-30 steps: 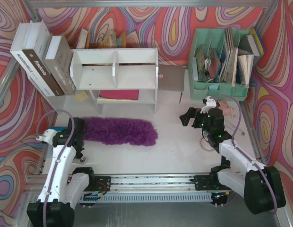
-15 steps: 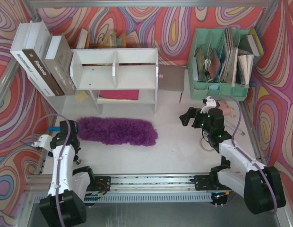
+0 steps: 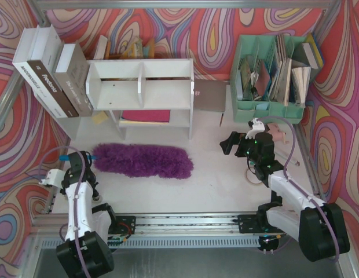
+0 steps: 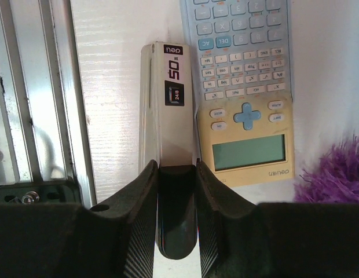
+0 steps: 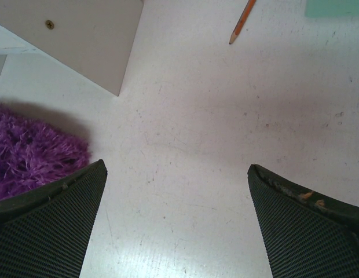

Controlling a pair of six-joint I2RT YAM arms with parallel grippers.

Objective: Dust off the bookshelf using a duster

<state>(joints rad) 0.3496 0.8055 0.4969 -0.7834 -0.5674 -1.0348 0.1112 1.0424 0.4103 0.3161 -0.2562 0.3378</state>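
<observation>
The purple fluffy duster (image 3: 142,161) lies flat on the table in front of the white bookshelf (image 3: 142,84). Its blue handle (image 3: 63,156) pokes out to the left of my left arm. My left gripper (image 3: 81,162) hangs over the handle end, and the purple fluff (image 4: 336,174) shows at its right. Its jaws (image 4: 177,168) press on both sides of the dark end of a white stapler (image 4: 171,98). My right gripper (image 3: 229,143) stands wide open (image 5: 176,168) over bare table. The duster tip (image 5: 29,145) and a bookshelf panel (image 5: 81,35) lie to its left.
A blue-and-yellow calculator (image 4: 243,87) lies beside the stapler, with the aluminium rail (image 4: 46,98) to the left. Boxed books (image 3: 49,69) lean left of the shelf. A mint-green organizer (image 3: 272,75) stands back right. A pencil (image 5: 242,22) lies ahead of the right gripper.
My left arm has lowered its gripper a little, uncovering more of the duster's left end. The duster has stayed in place. The right arm has not moved.
</observation>
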